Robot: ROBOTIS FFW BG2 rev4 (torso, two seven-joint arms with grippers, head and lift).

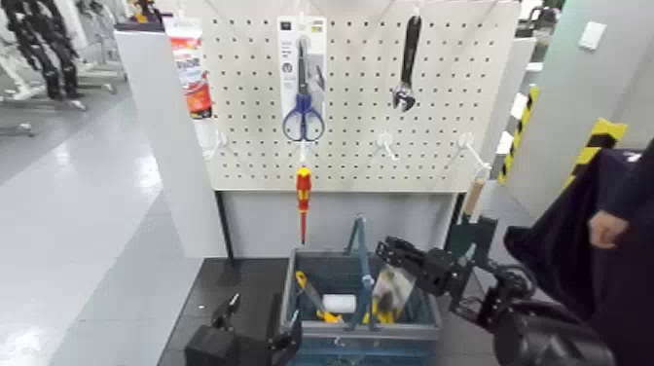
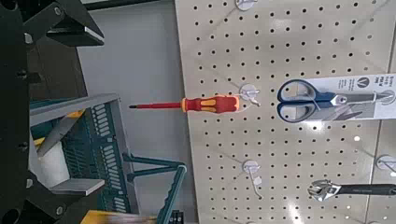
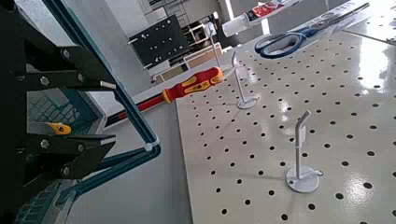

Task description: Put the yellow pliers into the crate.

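Observation:
The blue-grey crate stands on the floor below the pegboard, its tall central handle upright. The yellow pliers on their white card lean inside the crate's right half. My right gripper hovers just above them, open, with nothing between its fingers. The right wrist view shows the crate's rim beside the fingers. My left gripper is parked low at the crate's left side, open and empty. The crate also shows in the left wrist view.
On the pegboard hang blue-handled scissors on a card, a black wrench and a red-and-yellow screwdriver. Another yellow-handled tool and a white item lie in the crate's left half. A person's hand is at the right.

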